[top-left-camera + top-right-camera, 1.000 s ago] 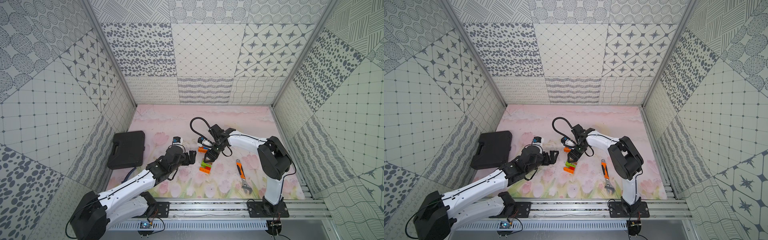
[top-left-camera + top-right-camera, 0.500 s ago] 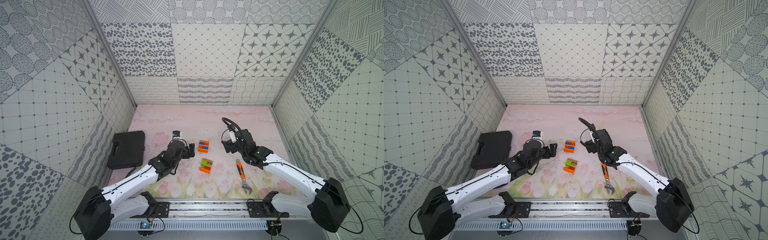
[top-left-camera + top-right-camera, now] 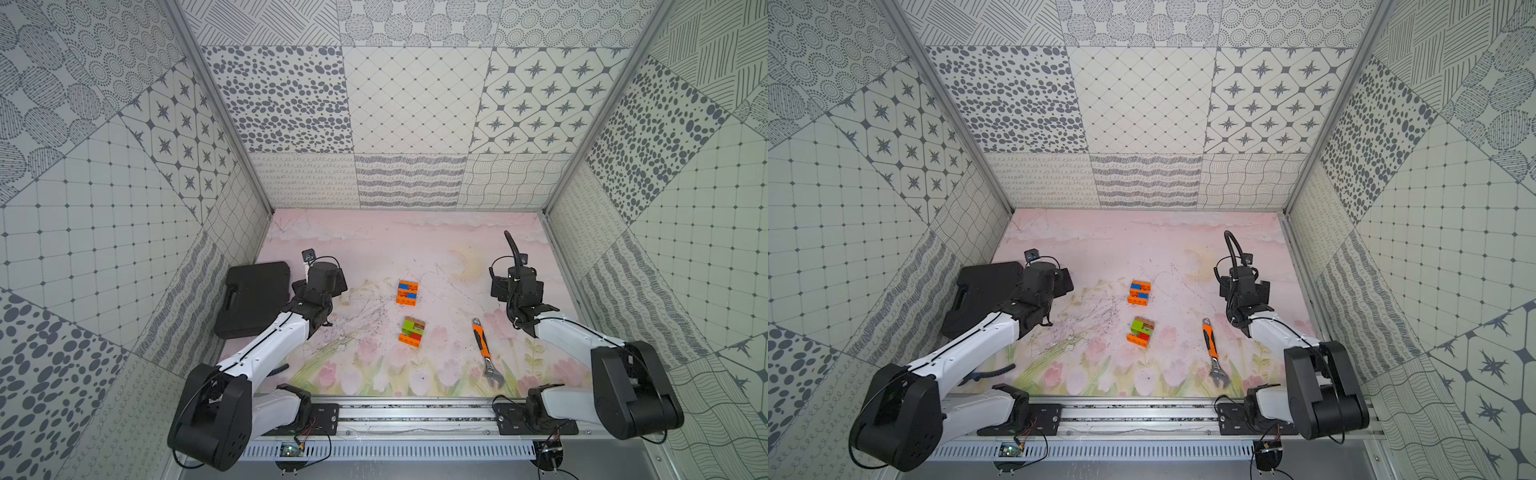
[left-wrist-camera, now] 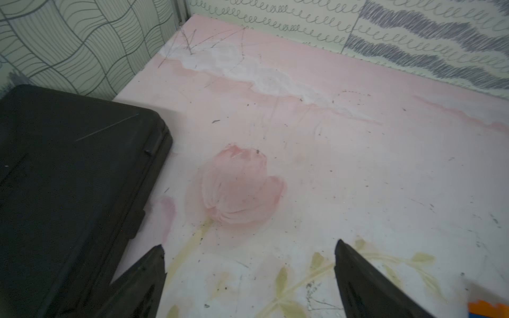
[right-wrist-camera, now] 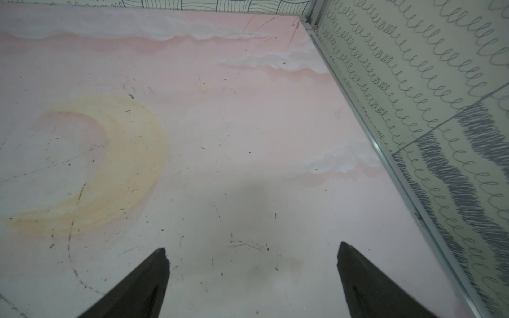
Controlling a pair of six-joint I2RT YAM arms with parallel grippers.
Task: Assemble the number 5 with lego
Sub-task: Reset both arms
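Note:
The lego lies in two small clusters mid-mat in both top views. The farther one is orange and blue [image 3: 407, 292] [image 3: 1139, 292]. The nearer one is lime green, brown, red and orange [image 3: 412, 331] [image 3: 1140, 330]. My left gripper [image 3: 321, 279] [image 4: 249, 245] hovers well left of them beside the black case, open with only mat between its fingers. An orange-and-blue lego corner [image 4: 487, 309] peeks in at the edge of the left wrist view. My right gripper [image 3: 515, 286] [image 5: 252, 247] is far to the right, open over bare mat and holding nothing.
A black case [image 3: 253, 297] [image 4: 68, 192] lies against the left wall. An orange-handled wrench [image 3: 484, 351] [image 3: 1213, 349] rests right of the nearer cluster. The right wall [image 5: 413, 110] is close to my right gripper. A metal rail [image 3: 415, 411] runs along the front.
My right gripper left the lego clusters, opened and swung away to the right side. The left gripper drew back left toward the case. Both clusters stay on the mat.

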